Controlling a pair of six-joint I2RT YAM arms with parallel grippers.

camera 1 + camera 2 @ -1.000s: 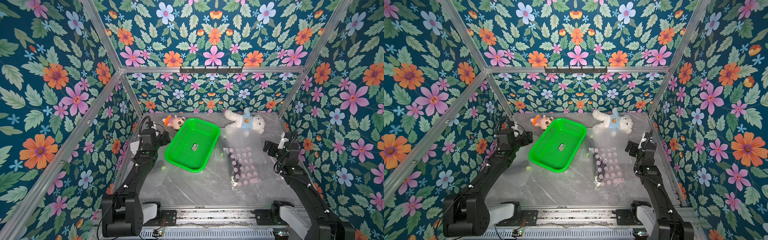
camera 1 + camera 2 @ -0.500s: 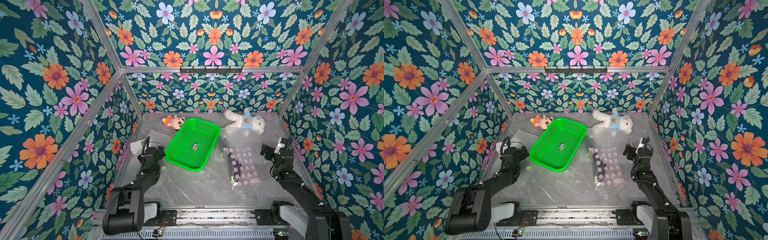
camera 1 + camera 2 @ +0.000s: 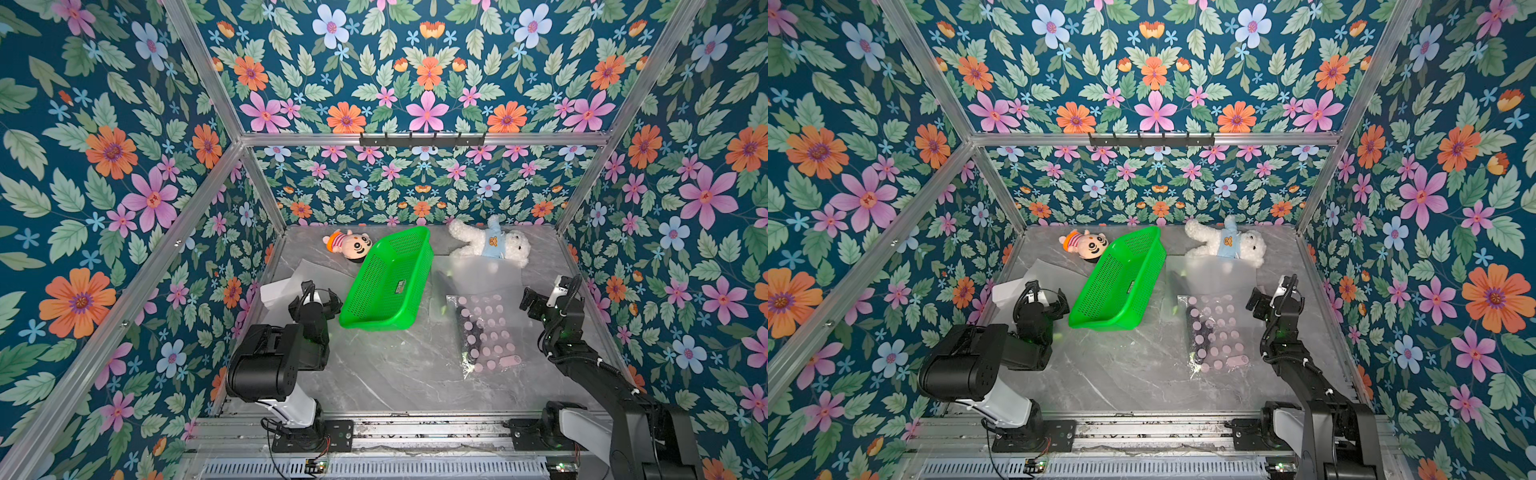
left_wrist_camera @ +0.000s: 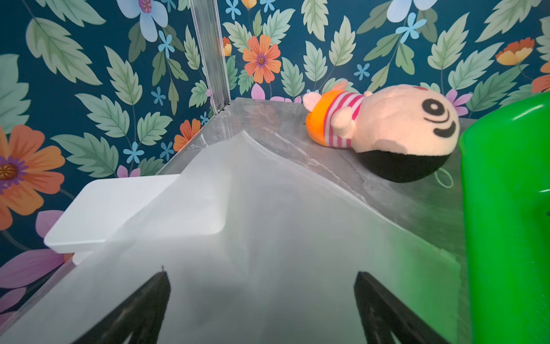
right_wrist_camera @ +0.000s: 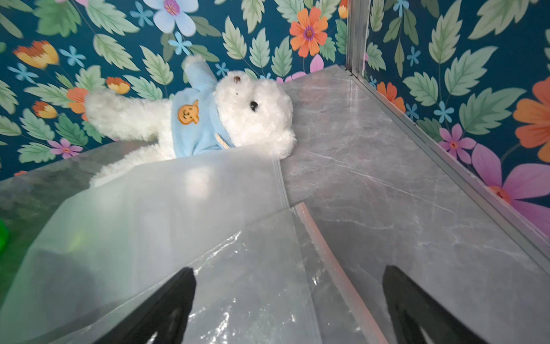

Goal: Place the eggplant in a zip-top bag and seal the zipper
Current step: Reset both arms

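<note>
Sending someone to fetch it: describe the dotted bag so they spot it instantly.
Find the green basket mid-table. Right of it, nearer the robot than the white teddy, the zip-top bag lies flat. Unlike the plain frosted bag beside it, it has rows of pink dots.

Zip-top bag (image 3: 1219, 332) flat on table (image 3: 1133, 378); dark eggplant (image 3: 1197, 332) inside, along basket-side edge; green basket (image 3: 1121, 282) near.

Glossy plastic zip-top bag (image 3: 492, 332) — perhaps stone table (image 3: 395, 370)
</note>
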